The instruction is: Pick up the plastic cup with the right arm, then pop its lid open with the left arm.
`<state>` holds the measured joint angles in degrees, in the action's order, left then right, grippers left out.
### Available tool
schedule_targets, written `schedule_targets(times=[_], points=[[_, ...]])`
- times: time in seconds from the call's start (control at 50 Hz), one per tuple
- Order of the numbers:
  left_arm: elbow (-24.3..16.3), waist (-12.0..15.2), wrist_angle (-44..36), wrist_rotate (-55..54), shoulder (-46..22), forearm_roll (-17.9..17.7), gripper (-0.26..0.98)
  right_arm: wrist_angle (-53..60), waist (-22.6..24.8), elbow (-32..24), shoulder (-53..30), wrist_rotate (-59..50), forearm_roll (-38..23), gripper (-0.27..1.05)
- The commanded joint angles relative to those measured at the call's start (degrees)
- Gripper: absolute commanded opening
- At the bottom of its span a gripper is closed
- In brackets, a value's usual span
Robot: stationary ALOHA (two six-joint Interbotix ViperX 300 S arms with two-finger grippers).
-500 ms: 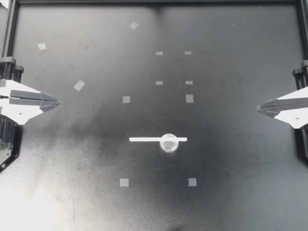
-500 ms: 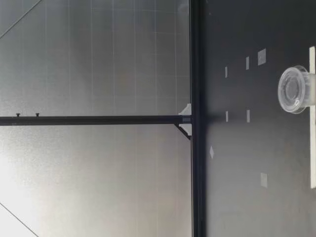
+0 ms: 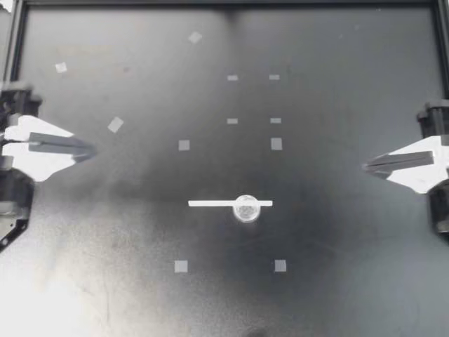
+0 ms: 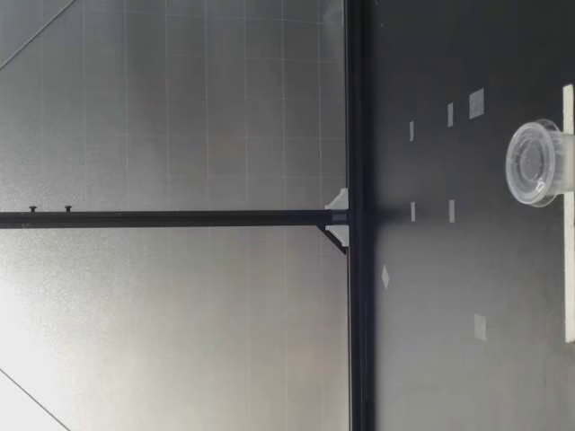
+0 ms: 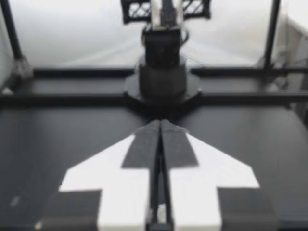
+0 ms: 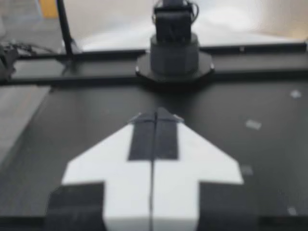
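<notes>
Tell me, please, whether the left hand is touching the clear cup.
Apart. The top view shows the left hand far from the clear cup, a wide gap between them.

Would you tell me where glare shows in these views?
Top view: glare whitens a corner of the black table beside my left arm; the small clear plastic cup glints. Low view: strong light glows behind the table. Left wrist view: the backdrop is washed white.

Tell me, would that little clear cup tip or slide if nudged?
The cup looks like thin clear plastic, so probably light and apt to slide on the smooth table. It stands upright, short and wide, so tipping seems less likely. Squeezed hard, it might buckle.
</notes>
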<state>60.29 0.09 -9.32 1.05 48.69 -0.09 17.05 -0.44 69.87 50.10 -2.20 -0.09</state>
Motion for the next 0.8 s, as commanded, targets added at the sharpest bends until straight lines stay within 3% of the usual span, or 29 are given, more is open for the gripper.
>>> schedule_targets(times=[0.0, 0.1, 0.28, 0.4, 0.6, 0.78], points=[[-5.36, 0.26, 2.9, 0.09, -5.62, 0.0, 0.0, 0.79, -0.26, -1.67, -4.48, -0.09, 0.0, -0.06], [-8.79, 0.26, 3.25, 0.0, -14.15, 0.0, 0.0, 3.6, -0.26, -1.49, -10.63, -1.14, 0.0, -0.06], [-11.16, 0.26, -1.58, 0.09, -28.04, 0.0, 0.0, 12.39, -0.26, -1.23, -22.24, -7.03, -0.35, 0.01], [-11.34, 0.26, -7.82, -0.26, -35.86, 0.0, 0.0, 16.08, 0.88, -1.41, -29.62, -8.96, -1.41, 0.13], [-13.18, -0.44, -13.18, -1.14, -46.14, 0.0, 0.0, 23.2, 3.16, -2.99, -42.01, -9.76, -1.49, 0.45], [-15.82, -2.46, -13.62, -1.14, -51.59, 0.0, 0.0, 26.54, 3.16, -5.36, -51.24, -10.72, -1.32, 0.57]])
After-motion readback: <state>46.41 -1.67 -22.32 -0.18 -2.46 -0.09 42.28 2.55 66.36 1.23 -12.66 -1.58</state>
